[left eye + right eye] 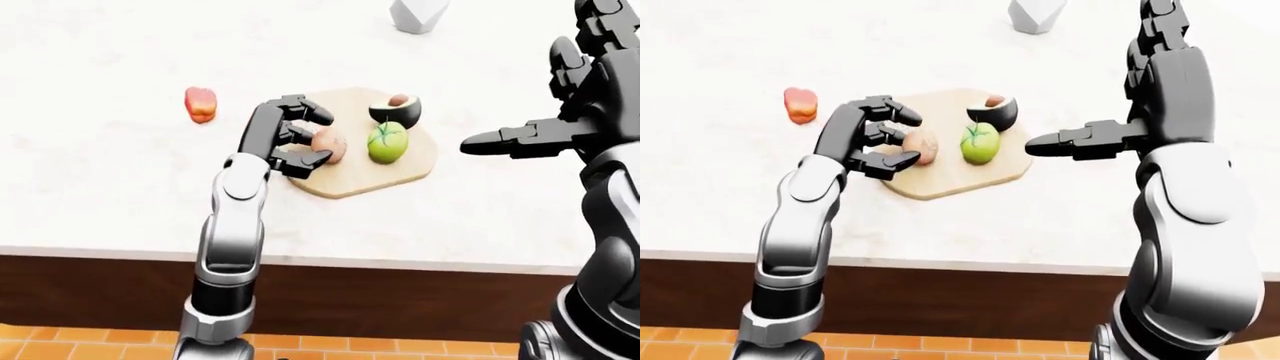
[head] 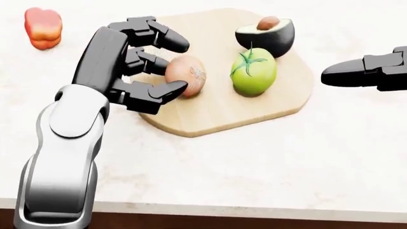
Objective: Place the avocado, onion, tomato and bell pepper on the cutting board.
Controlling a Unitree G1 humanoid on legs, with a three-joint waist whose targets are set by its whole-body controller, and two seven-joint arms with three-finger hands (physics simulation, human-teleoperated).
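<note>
On cutting board (image 2: pixel 210 114): left hand (image 2: pixel 130 62) fingers cupping onion (image 2: pixel 186 75) (contact unclear) | right hand (image 1: pixel 1090 140) fingers together, partly cropped

Glossy silver-white arm shells with rounded joints end in the blocky black left hand (image 2: pixel 143 64) and right hand (image 1: pixel 1080 141).

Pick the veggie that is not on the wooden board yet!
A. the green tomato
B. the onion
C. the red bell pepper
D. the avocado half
C. The red bell pepper sits alone on the white counter, off to the left of the cutting board in the head view, while the tomato and avocado rest on the board and the onion is over it at the left hand.
</note>
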